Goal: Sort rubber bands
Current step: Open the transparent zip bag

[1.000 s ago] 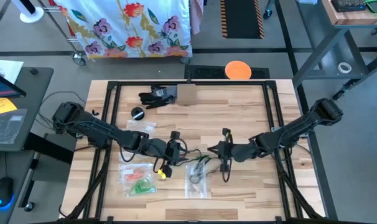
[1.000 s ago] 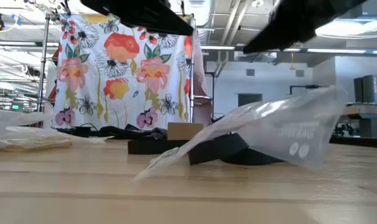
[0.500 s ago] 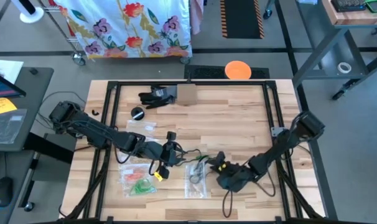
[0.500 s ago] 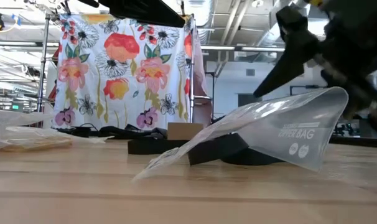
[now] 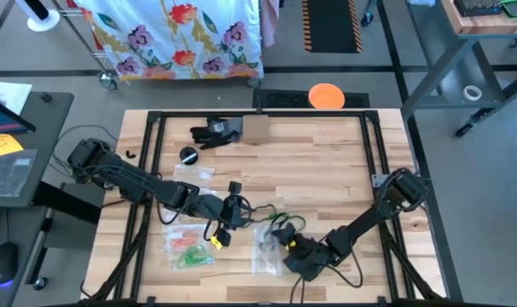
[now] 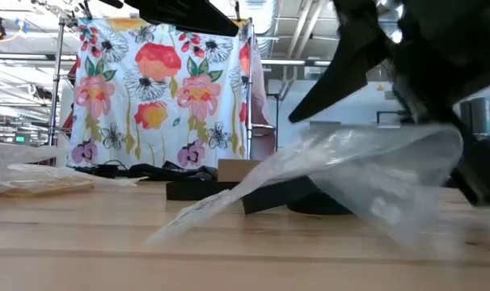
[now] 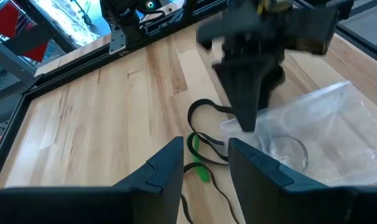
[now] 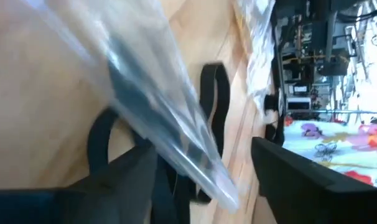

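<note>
A green rubber band point(image 7: 198, 144) and a dark one point(image 7: 204, 107) lie loose on the wooden table, also seen from above as rubber bands point(image 5: 275, 223). On the near side of them a clear zip bag point(image 5: 267, 249) rests on the table by one edge, its other end raised point(image 6: 350, 170). My left gripper point(image 5: 241, 207) hovers open just left of the loose bands, nothing between its fingers point(image 7: 205, 152). My right gripper point(image 5: 286, 247) is low at the bag, open, with the bag's raised edge point(image 8: 163, 118) between its fingers. My right gripper comes at the clear bag slanting down from the table's right, one finger point(image 8: 120, 180) on each side of the bag's raised edge point(image 8: 176, 143). Whether the fingers touch the plastic I cannot tell.
A second clear bag point(image 5: 188, 245) with orange and green bands lies near the front left, another point(image 5: 194, 173) under the left arm. A black glove-like heap point(image 5: 214, 132), a cardboard box point(image 5: 256, 130) and a small black round thing point(image 5: 188, 155) sit at the far side.
My right gripper has swung from the table's middle toward the near edge and left, sinking and rolling about its own axis until it reached the clear bag. The bag's raised end has sagged and its low edge has slid along the table.
</note>
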Robot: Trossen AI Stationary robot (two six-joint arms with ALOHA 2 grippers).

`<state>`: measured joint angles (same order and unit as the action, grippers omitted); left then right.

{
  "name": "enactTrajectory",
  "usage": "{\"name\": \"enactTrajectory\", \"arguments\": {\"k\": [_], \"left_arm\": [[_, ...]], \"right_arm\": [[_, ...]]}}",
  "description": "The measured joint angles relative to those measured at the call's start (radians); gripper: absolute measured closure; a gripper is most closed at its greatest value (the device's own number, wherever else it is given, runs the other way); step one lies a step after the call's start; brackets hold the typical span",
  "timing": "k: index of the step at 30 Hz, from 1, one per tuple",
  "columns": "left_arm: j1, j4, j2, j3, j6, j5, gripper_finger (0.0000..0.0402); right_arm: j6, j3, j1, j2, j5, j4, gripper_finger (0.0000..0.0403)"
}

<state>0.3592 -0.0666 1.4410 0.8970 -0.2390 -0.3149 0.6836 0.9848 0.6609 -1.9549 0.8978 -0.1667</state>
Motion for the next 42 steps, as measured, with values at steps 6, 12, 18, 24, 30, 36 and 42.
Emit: {"name": "enactTrajectory", "arguments": {"k": [6,12,18,24,30,36,42], "left_arm": [[0.002,-0.004,0.000,0.000,-0.013,0.001,0.0282],[0.006,-0.074,0.000,0.000,-0.040,0.003,0.0282],[-0.016,-0.142,-0.004,-0.014,-0.038,0.050,0.0282],[-0.061,-0.318,-0.004,-0.103,-0.142,0.190,0.0282],[-0.071,-0.457,0.001,-0.117,-0.258,0.236,0.0282],[-0.071,-0.499,0.006,-0.117,-0.339,0.173,0.0282],[-0.002,-0.651,0.146,-0.032,-0.490,0.137,0.0282]], "right_arm": [[0.004,0.071,0.029,0.044,0.148,0.117,0.0383],[-0.089,0.075,0.068,0.171,0.335,0.176,0.0401],[-0.578,0.052,0.097,0.398,0.349,0.546,0.0402],[-1.063,-0.269,0.095,0.716,0.506,0.534,0.0402],[-1.136,-0.471,0.087,1.029,0.386,0.175,0.0403],[-0.746,-0.596,0.072,1.049,0.116,-0.496,0.0403],[-0.644,-0.638,0.008,0.944,0.020,-0.824,0.0403]]}}
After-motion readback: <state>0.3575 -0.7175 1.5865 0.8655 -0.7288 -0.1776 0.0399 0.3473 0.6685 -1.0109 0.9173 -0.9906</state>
